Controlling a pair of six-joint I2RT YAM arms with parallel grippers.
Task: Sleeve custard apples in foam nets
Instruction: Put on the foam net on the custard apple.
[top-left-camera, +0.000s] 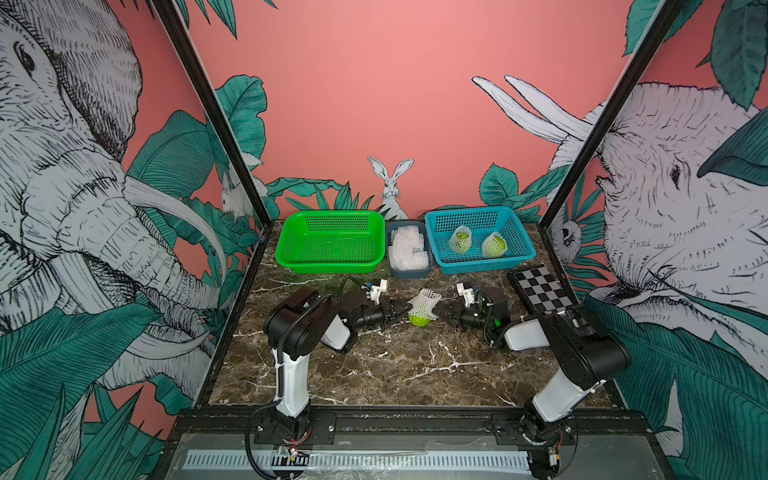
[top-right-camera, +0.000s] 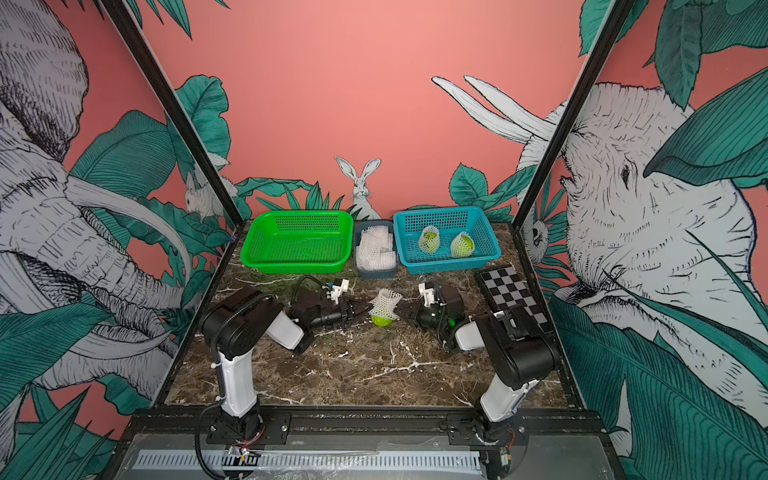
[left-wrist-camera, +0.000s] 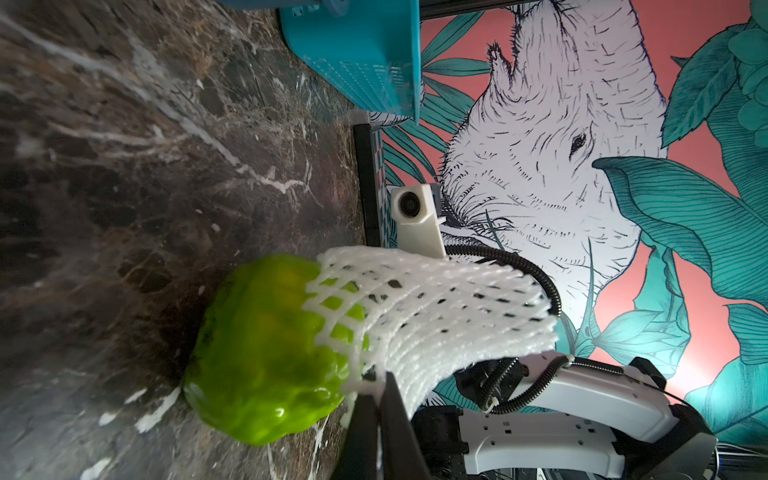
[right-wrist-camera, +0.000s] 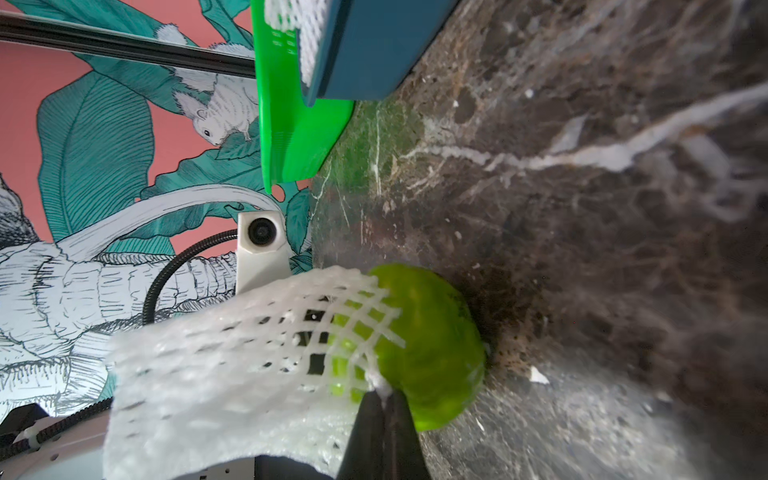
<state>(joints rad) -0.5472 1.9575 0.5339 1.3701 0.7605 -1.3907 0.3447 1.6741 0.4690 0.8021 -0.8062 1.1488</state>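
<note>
The left gripper (top-left-camera: 400, 311) and the right gripper (top-left-camera: 441, 311) each pinch 1 side of a white foam net (top-left-camera: 424, 302). The net sits partly over a green custard apple (top-left-camera: 419, 320) on the table (top-left-camera: 395, 365). 2 netted apples (top-left-camera: 460, 240) lie in the blue basket (top-left-camera: 486, 266).

On my screen the worktop (top-left-camera: 395, 374) reads as dark brown marble with white veins, polished to a soft sheen. The custard apple (left-wrist-camera: 266, 353) is glossy and knobbly, catching highlights like moulded plastic. The foam net (left-wrist-camera: 436, 307) is matt white foam, soft-looking, in an open diamond mesh. I see the green basket (top-left-camera: 328, 266) and blue basket (top-left-camera: 486, 266) as perforated plastic with a slight shine, and the grey bin (top-left-camera: 409, 272) as smooth plastic. The left hand (left-wrist-camera: 377, 384) has matt black fingers. The arm shell (top-left-camera: 291, 386) looks like smooth white plastic.
</note>
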